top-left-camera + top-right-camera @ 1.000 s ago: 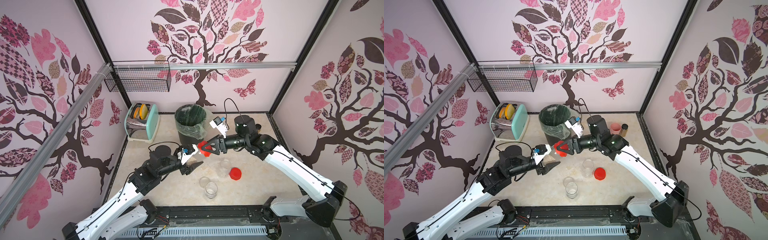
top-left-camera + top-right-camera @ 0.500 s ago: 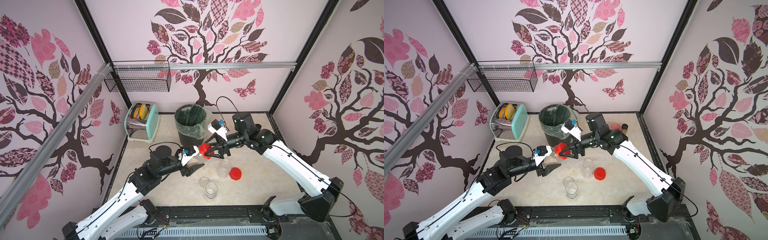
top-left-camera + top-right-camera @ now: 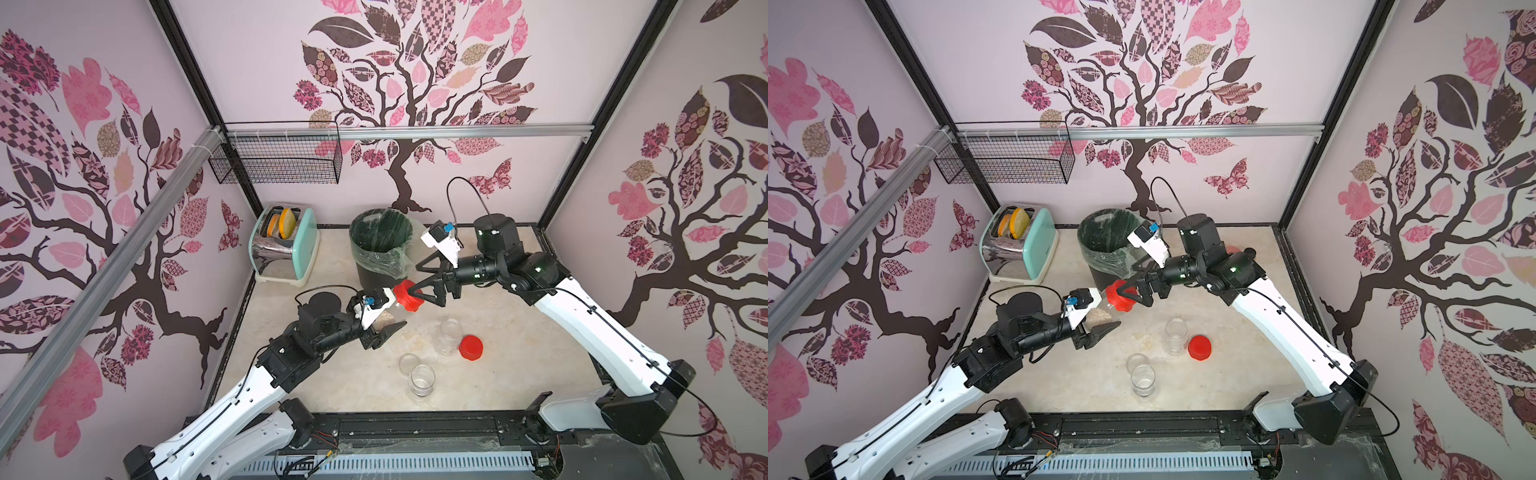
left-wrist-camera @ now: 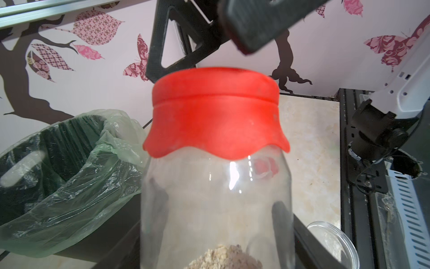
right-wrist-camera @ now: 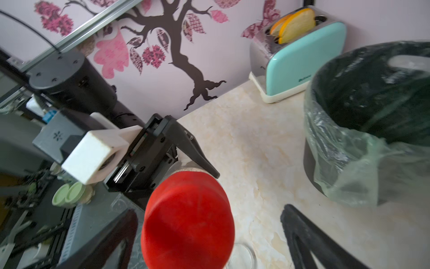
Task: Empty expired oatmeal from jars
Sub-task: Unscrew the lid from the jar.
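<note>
The left hand grips the jar, tilted above the desk at the centre of both top views, just below the bin. Oatmeal lies in its base. The right hand is open, its fingers spread around the red lid on the jar. An open jar stands lower right, and a second open jar stands below it.

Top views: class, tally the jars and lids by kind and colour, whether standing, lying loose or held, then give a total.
Clear jars: 3
Red lids: 2
Clear lids: 1
Total: 6
</note>
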Available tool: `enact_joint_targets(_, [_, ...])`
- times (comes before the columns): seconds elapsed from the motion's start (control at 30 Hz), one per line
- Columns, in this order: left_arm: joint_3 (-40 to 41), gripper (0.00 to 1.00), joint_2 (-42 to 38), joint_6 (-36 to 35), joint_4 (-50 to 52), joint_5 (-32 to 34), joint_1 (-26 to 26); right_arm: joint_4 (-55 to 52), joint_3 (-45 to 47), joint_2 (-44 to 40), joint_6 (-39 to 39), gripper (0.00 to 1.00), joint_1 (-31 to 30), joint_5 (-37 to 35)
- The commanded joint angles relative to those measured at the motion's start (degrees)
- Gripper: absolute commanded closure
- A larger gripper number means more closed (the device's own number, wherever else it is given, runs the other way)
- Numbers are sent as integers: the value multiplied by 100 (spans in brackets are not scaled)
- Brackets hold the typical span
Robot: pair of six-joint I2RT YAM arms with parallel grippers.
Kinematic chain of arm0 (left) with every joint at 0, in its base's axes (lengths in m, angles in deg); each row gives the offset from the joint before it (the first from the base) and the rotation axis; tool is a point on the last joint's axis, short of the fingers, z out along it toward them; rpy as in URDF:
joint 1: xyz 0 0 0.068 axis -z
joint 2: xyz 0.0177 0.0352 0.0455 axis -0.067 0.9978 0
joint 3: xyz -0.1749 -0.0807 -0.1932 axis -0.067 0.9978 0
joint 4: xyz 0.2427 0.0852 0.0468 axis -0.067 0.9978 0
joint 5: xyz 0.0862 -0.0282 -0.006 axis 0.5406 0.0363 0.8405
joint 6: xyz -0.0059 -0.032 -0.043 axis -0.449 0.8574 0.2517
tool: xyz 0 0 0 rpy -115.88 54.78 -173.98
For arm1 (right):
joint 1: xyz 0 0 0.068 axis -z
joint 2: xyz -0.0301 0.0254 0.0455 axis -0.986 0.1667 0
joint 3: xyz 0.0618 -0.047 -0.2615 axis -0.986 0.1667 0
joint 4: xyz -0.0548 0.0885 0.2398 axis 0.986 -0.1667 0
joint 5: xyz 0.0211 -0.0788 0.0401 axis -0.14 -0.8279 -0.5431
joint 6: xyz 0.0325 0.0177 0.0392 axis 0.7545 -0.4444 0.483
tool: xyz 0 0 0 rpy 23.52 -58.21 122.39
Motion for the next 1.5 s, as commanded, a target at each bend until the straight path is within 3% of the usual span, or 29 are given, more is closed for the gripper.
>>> enact_joint_targets(0.0, [36,66,-84,-126,-450,365,0,-222,-86,-144,1106,1,19,-628])
enact_joint_targets(0.23, [36,65,-38,-133,-530,381,0,165,-8,-132,1626,3,-93,74])
enact_joint_targets(0.53, [69,65,-141,-109,-492,363,0,235,-173,221,1610,1,-526,-22])
enact_joint_targets(0.83, [54,65,-100,-42,-488,281,0,327,-125,205,1328,20,-534,-61])
enact_joint_targets(1.07, [97,66,-179,26,-450,224,0,212,-186,295,636,59,-522,290])
enact_joint_targets(1.13, [80,66,-211,19,-334,222,-2,208,-162,260,375,66,-511,369])
enact_joint_targets(1.47, [154,67,-408,-7,-113,112,0,-77,189,5,-2187,71,-509,1386])
